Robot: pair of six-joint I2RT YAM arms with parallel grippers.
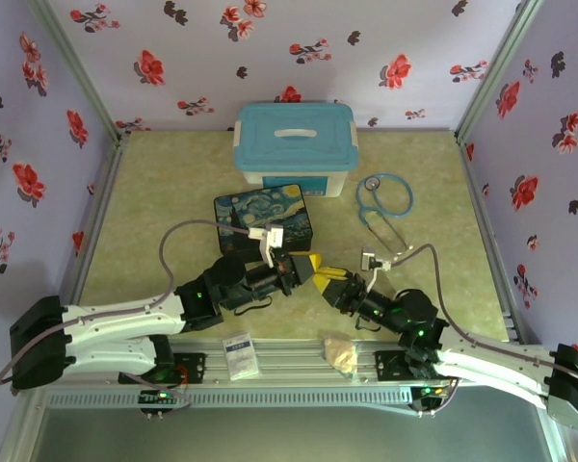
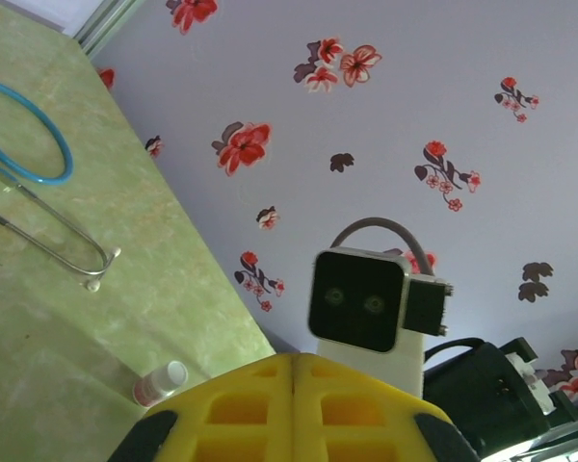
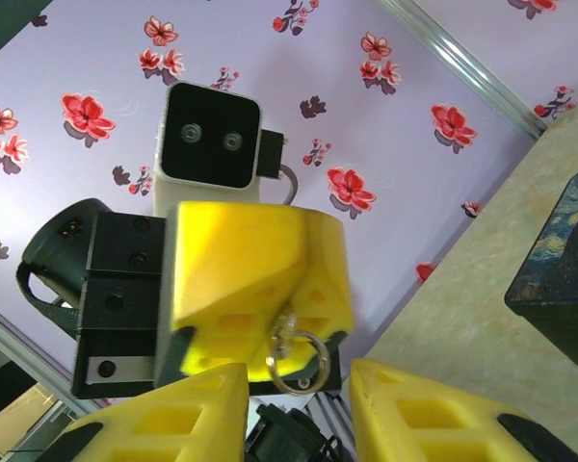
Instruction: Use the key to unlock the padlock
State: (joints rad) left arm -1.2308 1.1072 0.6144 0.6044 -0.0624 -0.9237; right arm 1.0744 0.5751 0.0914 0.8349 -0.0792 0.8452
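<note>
My shut left end effector (image 3: 287,322) dangles a small silver metal ring (image 3: 322,361); my half-parted right end effector (image 3: 299,377) must pinch it.

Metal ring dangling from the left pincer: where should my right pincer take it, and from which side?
Probably its free lower arc, from below in this view: the metal ring hangs clear under the shut left pincer, its top link caught between those fingers. The open right pincer sits beneath, one finger either side.
</note>
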